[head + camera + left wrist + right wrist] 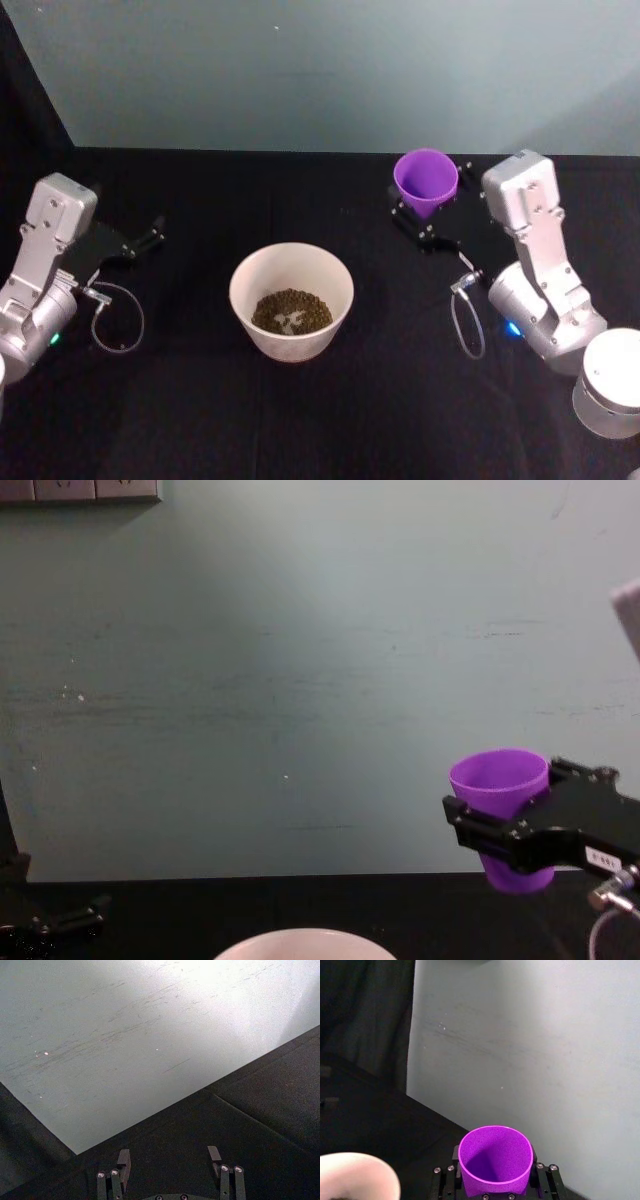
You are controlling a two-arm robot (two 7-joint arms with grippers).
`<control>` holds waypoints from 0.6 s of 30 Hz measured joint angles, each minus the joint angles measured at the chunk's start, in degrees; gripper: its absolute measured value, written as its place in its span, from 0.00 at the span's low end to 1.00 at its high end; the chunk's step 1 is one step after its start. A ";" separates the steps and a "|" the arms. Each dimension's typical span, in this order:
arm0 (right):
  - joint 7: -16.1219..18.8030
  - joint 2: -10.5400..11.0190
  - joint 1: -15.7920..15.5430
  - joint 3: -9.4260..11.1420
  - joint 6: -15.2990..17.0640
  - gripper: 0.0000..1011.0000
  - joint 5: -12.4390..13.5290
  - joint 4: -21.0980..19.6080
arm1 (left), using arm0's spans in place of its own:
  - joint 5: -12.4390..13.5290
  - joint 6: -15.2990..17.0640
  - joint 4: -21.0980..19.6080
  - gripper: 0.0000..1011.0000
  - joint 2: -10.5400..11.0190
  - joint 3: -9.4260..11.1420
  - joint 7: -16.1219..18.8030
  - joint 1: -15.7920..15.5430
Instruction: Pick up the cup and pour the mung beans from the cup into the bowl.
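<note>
1. Black tabletop (pixel 200 420) below a pale wall; at left edge, left gripper (pixel 150 232) idle, fingers spread, holding nothing.
2. Centre frame: bowl (pixel 291 246) with mung beans (pixel 291 311) heaped inside.
3. Upper right: right gripper (pixel 430 208) clamped round upright cup (pixel 425 175), seemingly empty. Likely past the pour; next, setting cup down level, then letting go.

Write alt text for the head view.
The right gripper holds the purple cup upright at the back right of the black table, its inside bare. The mung beans lie in the pale bowl at centre; the left gripper sits idle at the left.
</note>
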 joint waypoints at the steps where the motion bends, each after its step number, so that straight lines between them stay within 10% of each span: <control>1: 0.46 -0.23 -0.26 0.41 -0.18 0.72 1.81 0.53 | 0.00 0.00 0.00 0.99 0.00 0.00 0.00 0.00; 18: 1.49 0.82 -1.19 -0.28 -0.25 0.72 6.45 2.01 | 0.00 0.00 0.00 0.99 0.00 0.00 0.00 0.00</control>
